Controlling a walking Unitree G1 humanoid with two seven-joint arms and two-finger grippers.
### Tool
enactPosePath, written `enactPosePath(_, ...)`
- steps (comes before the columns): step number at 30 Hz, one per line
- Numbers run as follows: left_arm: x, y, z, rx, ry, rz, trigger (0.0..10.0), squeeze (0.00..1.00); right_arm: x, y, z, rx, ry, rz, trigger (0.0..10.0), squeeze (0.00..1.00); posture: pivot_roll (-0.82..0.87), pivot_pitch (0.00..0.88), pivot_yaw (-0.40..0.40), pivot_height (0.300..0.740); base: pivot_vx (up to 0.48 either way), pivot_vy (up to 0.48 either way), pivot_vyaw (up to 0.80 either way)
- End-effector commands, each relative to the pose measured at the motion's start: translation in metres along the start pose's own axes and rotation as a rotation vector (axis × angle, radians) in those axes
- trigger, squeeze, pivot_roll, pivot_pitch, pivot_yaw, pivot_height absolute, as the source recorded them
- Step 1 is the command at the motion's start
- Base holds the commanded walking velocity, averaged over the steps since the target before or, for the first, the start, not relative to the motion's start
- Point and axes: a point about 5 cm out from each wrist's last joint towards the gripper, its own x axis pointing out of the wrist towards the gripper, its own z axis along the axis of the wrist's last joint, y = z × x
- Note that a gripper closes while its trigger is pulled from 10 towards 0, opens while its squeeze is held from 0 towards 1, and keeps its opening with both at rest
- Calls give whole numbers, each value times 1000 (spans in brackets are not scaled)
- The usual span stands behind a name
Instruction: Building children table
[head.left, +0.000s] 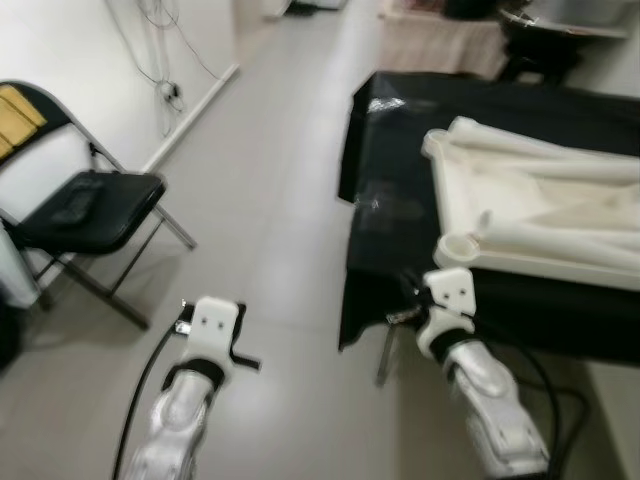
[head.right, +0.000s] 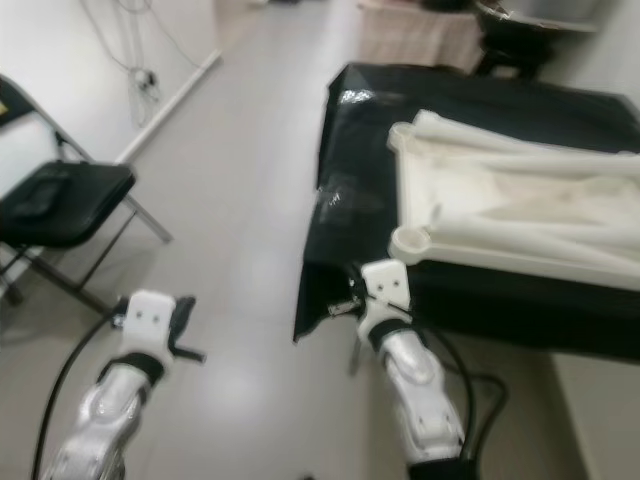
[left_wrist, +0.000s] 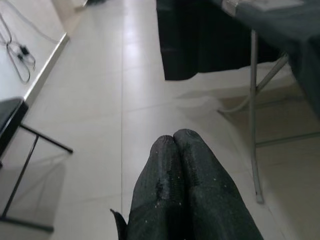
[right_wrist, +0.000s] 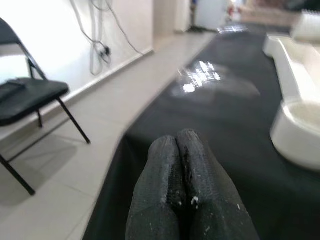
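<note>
The white children table top (head.left: 535, 215) lies upside down on the black-draped counter (head.left: 400, 170) at two o'clock, its loose legs (head.left: 545, 235) laid inside, likely so the sockets face up for fitting. The right gripper (right_wrist: 181, 145), pressed closed and empty, hovers at the counter's near edge, while the left gripper (left_wrist: 174, 144), equally closed and empty, hangs over the floor (head.left: 270, 200).

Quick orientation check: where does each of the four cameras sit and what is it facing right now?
Left eye view: on the head, looking down at the white plastic tabletop on the black-covered table; both silver arms show.
Right eye view: on the head, same scene; shares the black folding chair.
Left wrist view: along the shut left claw, toward the grey tiled floor and the table's legs.
Right wrist view: along the shut right claw, above the black cover beside the tabletop's round corner socket.
</note>
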Motion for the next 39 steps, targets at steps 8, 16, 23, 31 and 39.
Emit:
enactPosePath(8,0,-2,-1,-28,2,-3,10000,0,4,0,3,-13,-29,15,10000,0,1,69,-25,740,0,0,-689)
enactPosePath(16,3,-1,2,-34,-15,13,10000,0,8,0,5,-44,-40,33,10000,0,2,69,-25,740,0,0,0)
enactPosePath(23,9,6,10,-64,-39,28,10000,0,17,-3,13,22,-71,33,10000,0,-3,76,-13,740,0,-126,0)
enactPosePath(31,12,7,7,-101,-32,37,10000,0,21,3,13,-86,-78,70,10000,0,-12,73,-6,740,0,-445,0)
enactPosePath(39,13,6,7,-66,-25,15,10000,0,20,4,11,-100,-80,77,10000,0,-13,83,-7,740,0,-459,0)
